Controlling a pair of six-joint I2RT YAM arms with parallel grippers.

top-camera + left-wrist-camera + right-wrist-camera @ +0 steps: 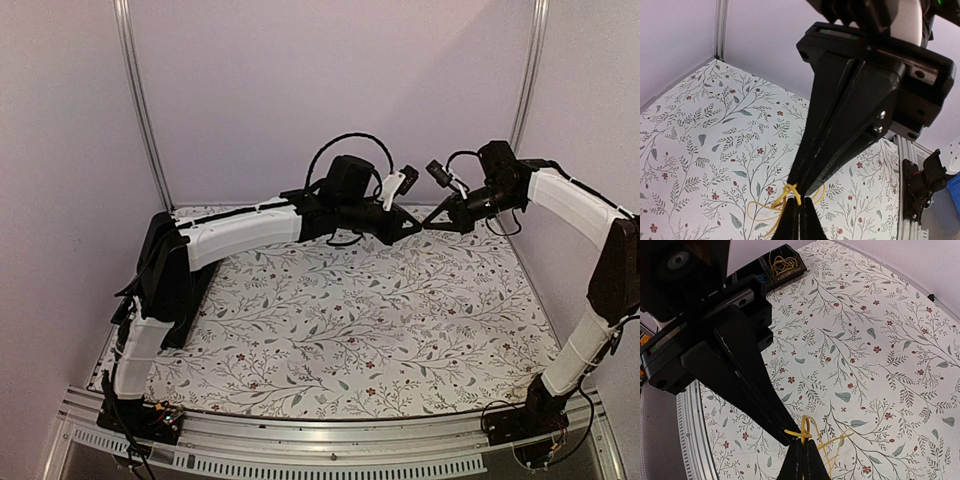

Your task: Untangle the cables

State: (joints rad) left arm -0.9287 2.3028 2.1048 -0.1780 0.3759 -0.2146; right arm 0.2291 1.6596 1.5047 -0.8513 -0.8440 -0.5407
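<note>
Both pincers are clamped on the cables (791, 193), which hang in the air well above the flowered table (330, 330), over its far middle part. The left gripper (799, 214) and the right gripper (803, 454) meet tip to tip, each with its jaws pressed together on the same small yellow knot. A few thin yellow loops dangle from the knot toward the table.

The main risk, as I judge it, is that the two grips sit almost on top of each other. If the arms pull apart from here, the knot may cinch tighter instead of opening. A strand this thin could also slide out of one pincer, and the whole bundle would then swing from the other or drop to the table. A sideways tug could bring the fingertips into collision.

The top view shows how high above the table the arms meet and how they are bent, but the cables are too thin to make out there. Each wrist view shows the knot and the loops up close. Only yellow strands can be told in the knot. The right wrist view alone also takes in a black box (782, 265) with yellow wires at the table's edge.
</note>
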